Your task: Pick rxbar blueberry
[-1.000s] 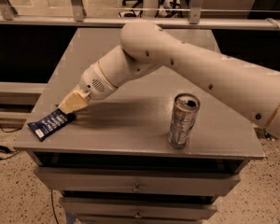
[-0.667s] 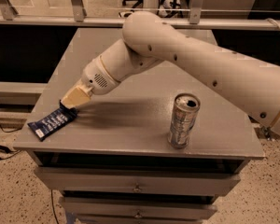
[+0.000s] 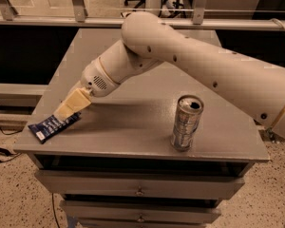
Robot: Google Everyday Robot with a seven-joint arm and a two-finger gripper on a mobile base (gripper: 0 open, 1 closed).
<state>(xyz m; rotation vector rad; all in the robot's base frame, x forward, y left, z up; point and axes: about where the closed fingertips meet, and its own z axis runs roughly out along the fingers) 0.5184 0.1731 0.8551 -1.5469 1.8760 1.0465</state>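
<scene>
The gripper (image 3: pixel 67 108), a pale yellow wedge on a smooth white arm, sits low over the right end of the flat, dark blue rxbar blueberry (image 3: pixel 48 127) at the near left corner. Whether it grips cannot be told. A silver can (image 3: pixel 186 122) stands to the right on the matte grey table (image 3: pixel 133 125).

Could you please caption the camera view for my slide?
Robot gripper poised at the rxbar blueberry near the table corner; silver can stands upright, apart.

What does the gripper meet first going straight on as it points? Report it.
The rxbar blueberry: the gripper points down at it, by a front corner of the table. Whether they already touch is unclear.
</scene>
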